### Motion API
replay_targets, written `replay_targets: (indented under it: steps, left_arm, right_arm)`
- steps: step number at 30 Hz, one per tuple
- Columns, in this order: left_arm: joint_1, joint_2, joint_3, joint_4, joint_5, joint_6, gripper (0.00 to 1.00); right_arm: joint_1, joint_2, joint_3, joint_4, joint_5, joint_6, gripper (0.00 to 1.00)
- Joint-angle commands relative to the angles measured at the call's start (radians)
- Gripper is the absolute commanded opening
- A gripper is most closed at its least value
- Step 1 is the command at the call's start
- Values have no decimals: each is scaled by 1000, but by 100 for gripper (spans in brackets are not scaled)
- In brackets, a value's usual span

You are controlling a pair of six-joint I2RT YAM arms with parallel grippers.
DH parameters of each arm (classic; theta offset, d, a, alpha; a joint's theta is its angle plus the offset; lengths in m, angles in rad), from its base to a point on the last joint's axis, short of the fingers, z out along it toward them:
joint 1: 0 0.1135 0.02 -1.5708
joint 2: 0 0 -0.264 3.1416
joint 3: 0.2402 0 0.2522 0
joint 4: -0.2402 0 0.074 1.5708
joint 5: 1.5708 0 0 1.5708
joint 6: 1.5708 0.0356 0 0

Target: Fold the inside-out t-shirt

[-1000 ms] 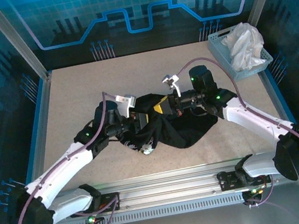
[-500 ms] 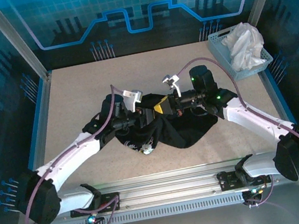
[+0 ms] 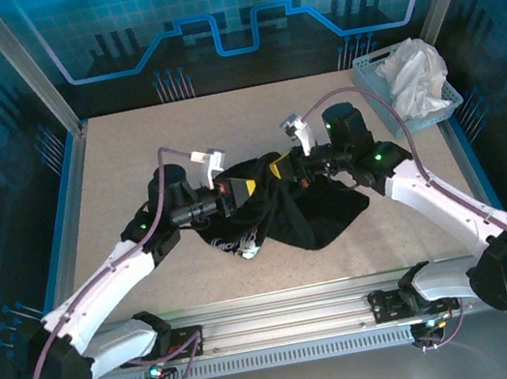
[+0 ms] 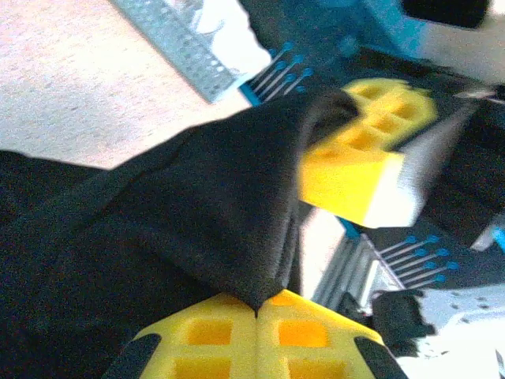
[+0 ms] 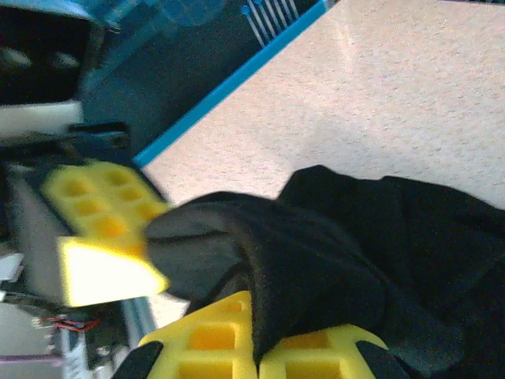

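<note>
HEAP AT MID-TABLE: The inside-out t-shirt [image 3: 309,217] is seen bunched in a dark pile at the middle of the table [image 3: 131,162], between the two arms, with a raised ridge of its cloth pinched at both ends. The left gripper [image 4: 256,314] is closed on a fold of the black fabric. The right gripper [image 5: 256,338] is likewise clamped on the cloth near it, above the pile. No fold has been laid. The garment is crumpled and a patch of white print [image 3: 240,244] is turned out at its near left edge. Neither sleeves nor hem can be made out, so which part is held cannot be told with certainty. The work is judged to be at its opening, with spreading flat and every fold left to be done. The surface is a pale speckled board, bordered by metal rails [image 3: 284,304] and blue-lit panels [image 3: 223,18]. A light blue basket [image 3: 364,80] holding a white plastic bag [image 3: 413,73] is set at the far right corner, well apart from the shirt
</note>
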Motion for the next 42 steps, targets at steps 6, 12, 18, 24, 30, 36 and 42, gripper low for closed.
replay_targets:
  steps: [6, 12, 18, 24, 30, 36, 42]
  left_arm:
    - [7, -121, -38, 117, 67, -168, 0]
    - [12, -119, -66, 188, -11, -248, 0]
    - [14, -89, -58, 192, -29, -243, 0]
    - [16, -64, -51, 203, -12, -240, 0]
    - [17, -64, -52, 196, -10, -239, 0]
    - [18, -68, -53, 188, -10, -238, 0]
    - [17, -77, -53, 178, -10, -231, 0]
  right_arm:
    - [118, 143, 215, -145, 418, -98, 11]
    - [131, 157, 271, -253, 546, -133, 32]
    - [120, -20, 85, -197, 411, -162, 45]
    - [131, -147, -65, -85, 230, -168, 58]
    - [179, -165, -74, -97, 352, -249, 57]
    - [282, -169, -74, -79, 453, -431, 44]
    - [284, -83, -6, -88, 460, -463, 45]
